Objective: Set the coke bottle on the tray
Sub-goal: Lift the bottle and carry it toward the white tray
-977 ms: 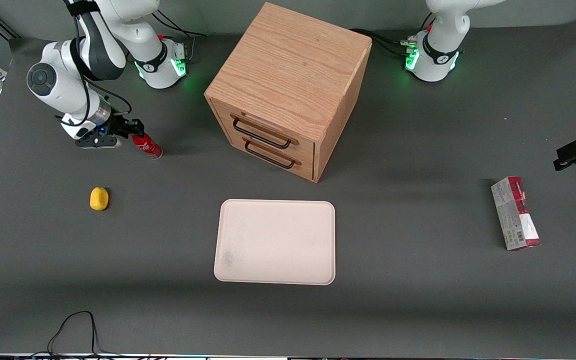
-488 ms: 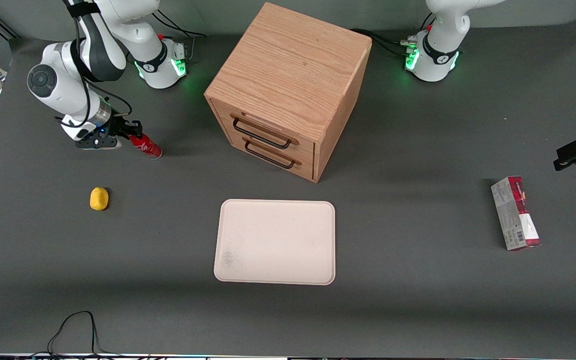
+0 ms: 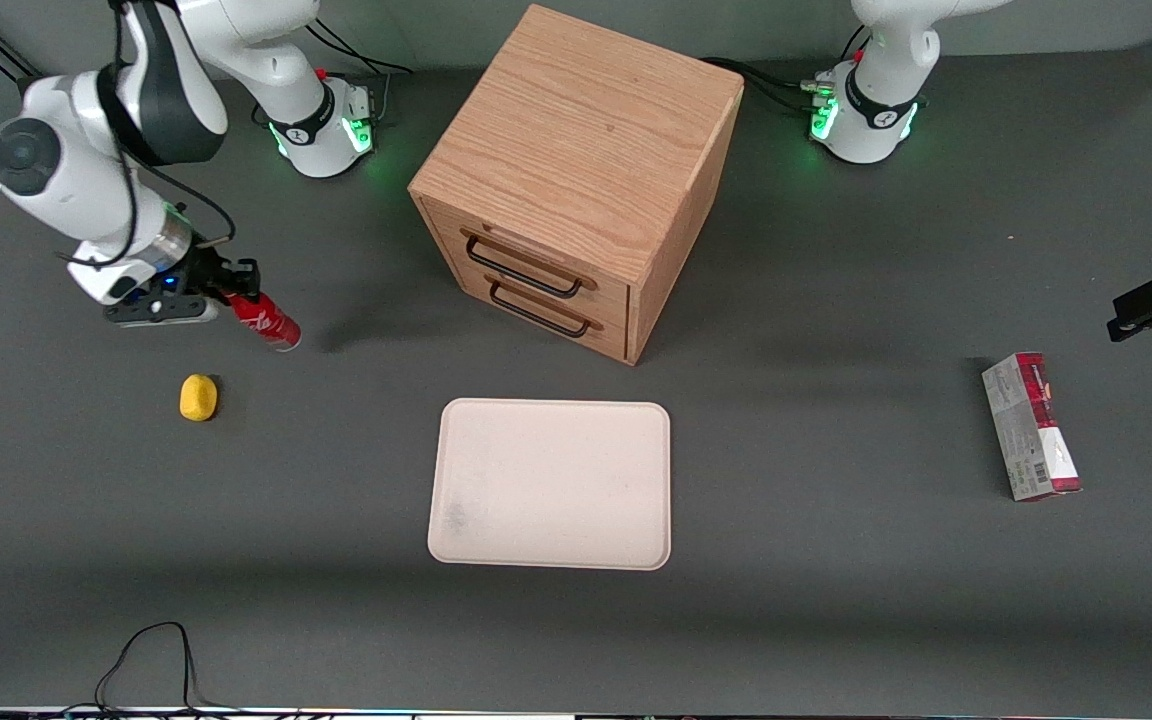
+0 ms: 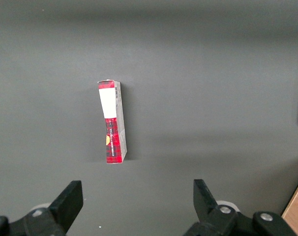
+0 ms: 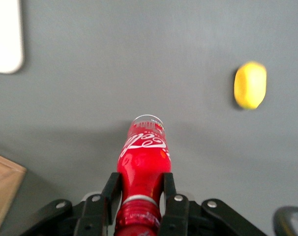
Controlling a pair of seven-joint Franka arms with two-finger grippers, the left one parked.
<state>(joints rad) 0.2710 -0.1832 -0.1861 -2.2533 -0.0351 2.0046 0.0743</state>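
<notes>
Coke bottle (image 3: 266, 322) held clamped in the claw (image 3: 236, 283), clear of the bench (image 3: 836, 560).

The claw is seen at the working arm's end of the bench, with its two fingers (image 5: 111, 194) closed against the upper part of the red bottle near the cap; in the right wrist view (image 5: 142, 162) the bottle's base is pointed away from the claw (image 5: 139, 196), and its white lettering is seen. The bottle is carried upright above the grey surface, farther from the front camera than a small yellow object (image 3: 198, 397) that is laid near it. The cream tray (image 3: 550, 484) is set flat on the bench, well apart from the bottle, in front of the wooden drawer cabinet (image 3: 576, 180). A red-and-grey carton (image 3: 1030, 426) is laid toward the parked arm's end.
</notes>
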